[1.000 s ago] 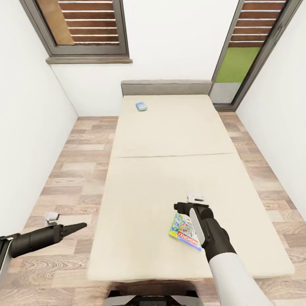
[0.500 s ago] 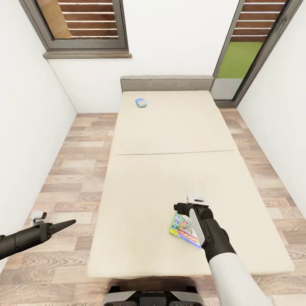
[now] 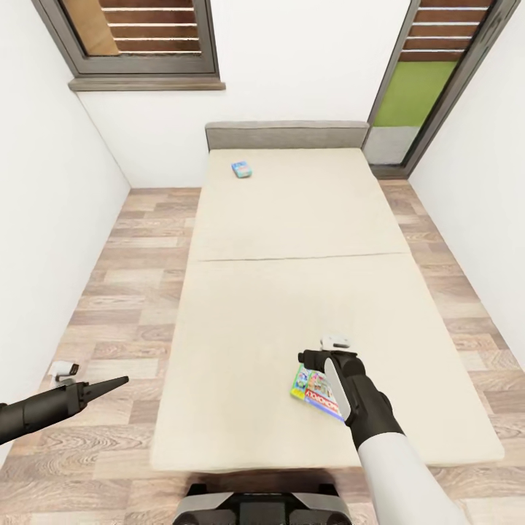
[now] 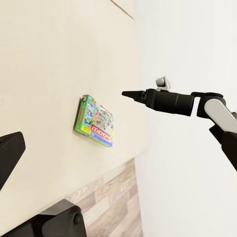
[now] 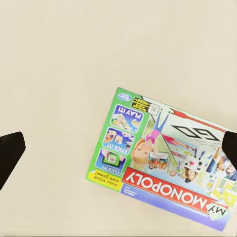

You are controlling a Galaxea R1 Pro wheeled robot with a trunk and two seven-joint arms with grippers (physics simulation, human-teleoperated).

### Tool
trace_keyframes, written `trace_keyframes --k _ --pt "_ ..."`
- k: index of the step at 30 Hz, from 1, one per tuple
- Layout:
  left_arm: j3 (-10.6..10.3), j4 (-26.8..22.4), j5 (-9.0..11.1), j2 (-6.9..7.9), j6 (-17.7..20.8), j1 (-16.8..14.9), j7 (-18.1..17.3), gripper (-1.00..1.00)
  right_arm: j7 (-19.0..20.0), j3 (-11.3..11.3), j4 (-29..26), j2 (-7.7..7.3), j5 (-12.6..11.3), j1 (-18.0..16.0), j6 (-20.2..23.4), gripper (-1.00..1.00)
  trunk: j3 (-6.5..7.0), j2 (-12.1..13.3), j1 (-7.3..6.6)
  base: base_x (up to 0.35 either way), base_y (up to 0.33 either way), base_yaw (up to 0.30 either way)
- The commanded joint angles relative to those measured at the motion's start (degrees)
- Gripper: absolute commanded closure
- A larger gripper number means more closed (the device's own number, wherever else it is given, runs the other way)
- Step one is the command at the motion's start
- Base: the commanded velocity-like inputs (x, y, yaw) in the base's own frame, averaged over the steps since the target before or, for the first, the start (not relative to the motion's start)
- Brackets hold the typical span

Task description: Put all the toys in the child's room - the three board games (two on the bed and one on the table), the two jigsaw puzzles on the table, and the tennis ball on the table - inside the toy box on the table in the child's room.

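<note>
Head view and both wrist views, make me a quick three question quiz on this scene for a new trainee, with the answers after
1. True or false: the Monopoly board game lies flat on the bed.
2. Which gripper hovers above that game? A) left gripper B) right gripper
3. Fill in: the small blue board game lies near the bed's ____ end.

Key:
1. True. In the right wrist view it rests cover up on the mattress.
2. B. The right gripper is open above it, a fingertip dark on each side of that view. The left gripper hangs over the wood floor beside the bed.
3. Headboard, the far end.
</note>
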Motion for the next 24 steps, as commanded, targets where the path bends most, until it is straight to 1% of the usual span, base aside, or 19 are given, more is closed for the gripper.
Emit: trace_keyframes --k 1,4,7,11,16,24 --pt "0.01 0.00 -0.06 0.01 0.61 -0.03 -0.25 -1.00 -0.32 -0.10 0.00 0.05 -0.40 -0.16 0.29 -1.00 -0.17 -0.10 0.03 0.000 0.000 0.000" --pt "-0.04 0.02 -0.05 -0.01 0.61 -0.03 -0.24 -1.00 -0.30 -0.12 0.16 0.05 -0.40 -1.03 0.46 -1.00 -0.45 -0.10 0.03 0.000 0.000 0.000" --pt "-0.04 -0.02 -0.06 -0.02 0.61 -0.03 -0.24 -1.00 -0.34 -0.13 0.62 0.05 -0.33 -3.04 0.58 -1.00 -0.73 -0.10 0.03 0.000 0.000 0.000" --pt "-0.02 0.00 -0.10 -0.03 0.61 -0.03 -0.23 -1.00 -0.37 -0.13 1.96 0.05 -0.23 -4.81 0.59 -1.00 -1.09 -0.10 0.03 0.000 0.000 0.000" --pt "0.00 -0.02 -0.17 0.02 0.61 -0.03 -0.23 -1.00 -0.44 -0.14 6.52 0.05 -0.02 -8.58 0.44 -1.00 -1.56 -0.10 0.03 0.000 0.000 0.000" --pt "0.03 0.01 -0.28 0.05 0.61 -0.03 -0.23 -1.00 -0.46 -0.15 11.59 0.05 0.11 -12.33 0.03 -1.00 -2.30 -0.10 0.03 0.000 0.000 0.000"
